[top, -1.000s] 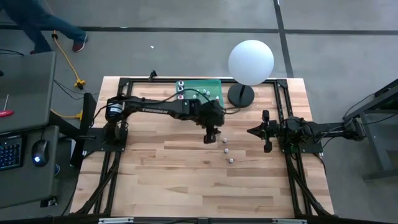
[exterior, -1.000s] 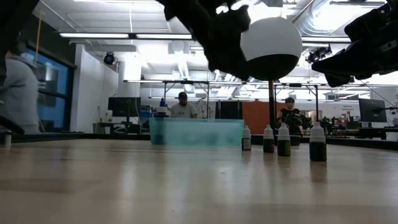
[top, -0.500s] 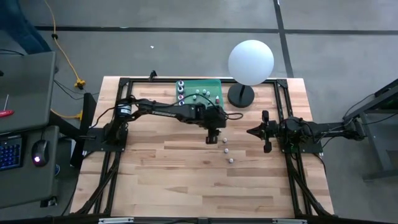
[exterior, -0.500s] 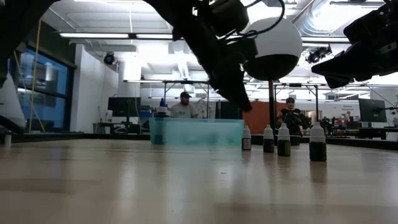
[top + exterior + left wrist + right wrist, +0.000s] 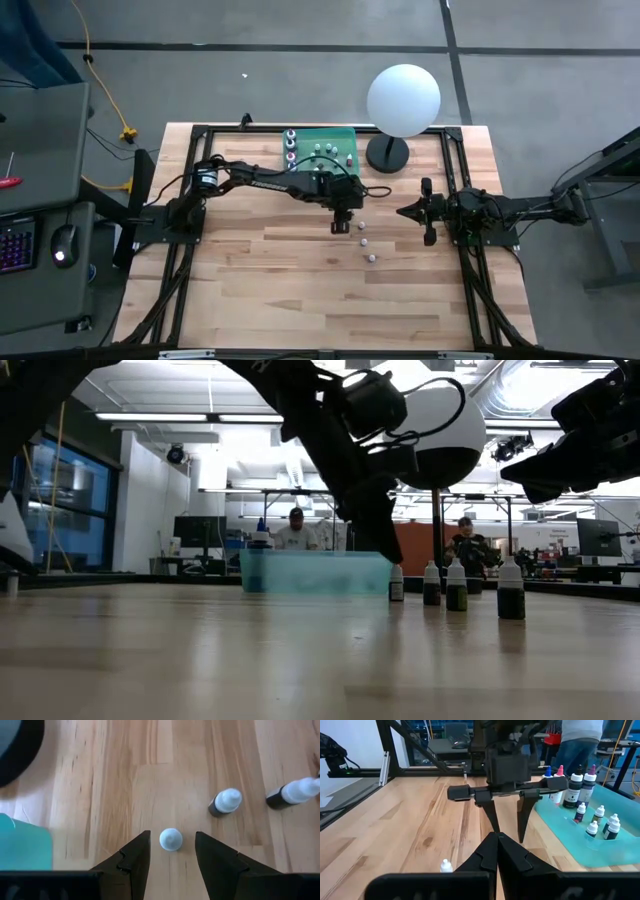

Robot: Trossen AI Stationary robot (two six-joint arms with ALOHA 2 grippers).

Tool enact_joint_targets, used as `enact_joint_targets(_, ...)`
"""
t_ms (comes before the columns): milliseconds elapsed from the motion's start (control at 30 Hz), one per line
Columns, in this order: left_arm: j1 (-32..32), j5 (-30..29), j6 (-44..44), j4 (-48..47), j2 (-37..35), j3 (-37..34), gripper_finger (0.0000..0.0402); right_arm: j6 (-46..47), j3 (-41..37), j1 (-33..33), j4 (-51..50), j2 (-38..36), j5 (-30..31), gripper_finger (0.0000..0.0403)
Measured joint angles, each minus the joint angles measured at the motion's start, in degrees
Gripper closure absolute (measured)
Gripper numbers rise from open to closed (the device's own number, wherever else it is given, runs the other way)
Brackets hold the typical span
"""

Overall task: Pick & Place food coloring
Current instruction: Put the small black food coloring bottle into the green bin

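Food coloring bottle stands on your tabletop directly between the left end effector's spread fingers, untouched; the right end effector waits closed.

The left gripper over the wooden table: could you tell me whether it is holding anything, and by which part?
Nothing is held. The left gripper hangs open, its fingers either side of a small white-capped bottle standing on the table, without touching it.

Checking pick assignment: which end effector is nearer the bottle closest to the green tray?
Left. The left end effector straddles that bottle, fingers open; the right end effector waits shut, farther along the table.
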Motion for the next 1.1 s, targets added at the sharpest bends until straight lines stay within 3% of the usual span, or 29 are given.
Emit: enact_joint_targets(1100,0.0,-0.3,-1.6,1.4,2.8,0.0,0.025,0.0,0.0,0.0,0.0,0.0,0.0,0.0402)
